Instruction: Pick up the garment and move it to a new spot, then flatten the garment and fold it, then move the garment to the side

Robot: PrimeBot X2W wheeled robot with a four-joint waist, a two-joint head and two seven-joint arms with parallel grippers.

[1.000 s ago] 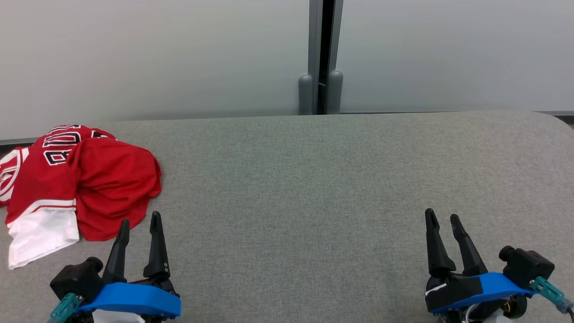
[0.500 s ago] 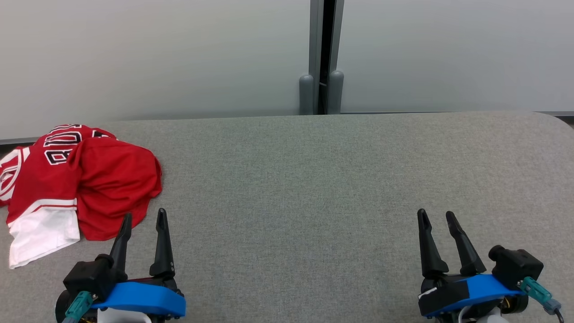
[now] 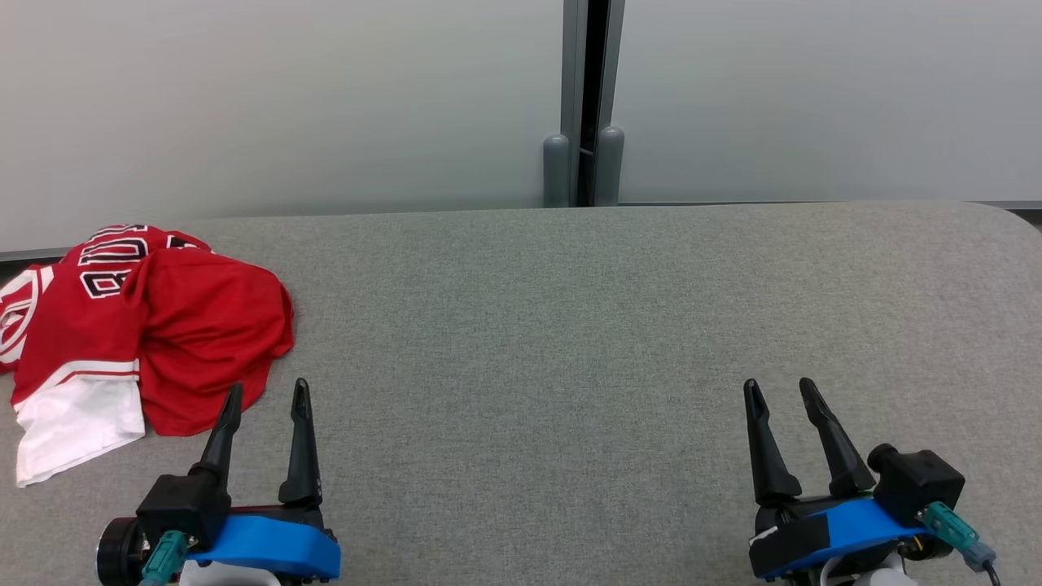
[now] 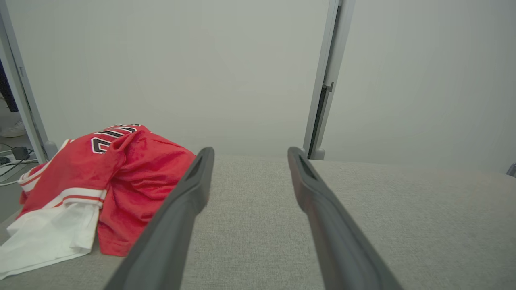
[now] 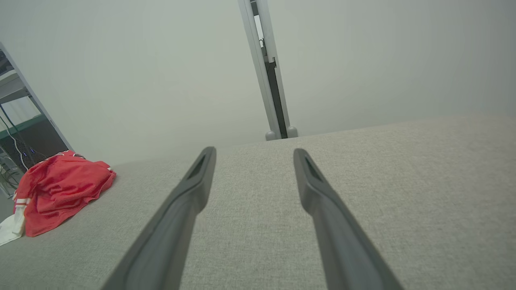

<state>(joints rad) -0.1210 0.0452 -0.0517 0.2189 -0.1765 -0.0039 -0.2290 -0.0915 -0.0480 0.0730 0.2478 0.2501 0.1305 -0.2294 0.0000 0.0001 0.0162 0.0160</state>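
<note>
Two pale wall panels [image 3: 285, 98] stand as the backdrop, rising straight behind the garment [image 3: 163, 325] and running on well to its right. Next down in size is the grey fabric-topped table [image 3: 570, 325]. The garment sits on the table's far-left part, and everything to the garment's right is open grey cloth.

Now the garment itself: it's a red jersey, crumpled in a heap and not flattened. Black-and-white lettering [image 3: 110, 273] shows on its far side, and a white panel [image 3: 77, 427] spills out at its near-left corner. From the left wrist view the garment [image 4: 133, 177] bulks up to the left of the fingers. From the right wrist view the garment [image 5: 60, 185] is a small red mound far off to the left.

On to the left gripper [image 3: 268, 387], right at the garment's near-right hem. Its fingers are spread apart with nothing between them. One fingertip overlaps the red edge in the head view, and whether it touches is impossible to tell. The left wrist view shows the left gripper [image 4: 250, 151] with that same wide gap.

The right gripper [image 3: 777, 382] is well away to the garment's right, its jaws parted too and empty, and the right wrist view shows the right gripper [image 5: 254, 150] the same way.

Smallest of all is a dark gap [image 3: 583, 98] between the panels, off beyond the garment to its right, with two grey feet [image 3: 555, 171] at its base.
</note>
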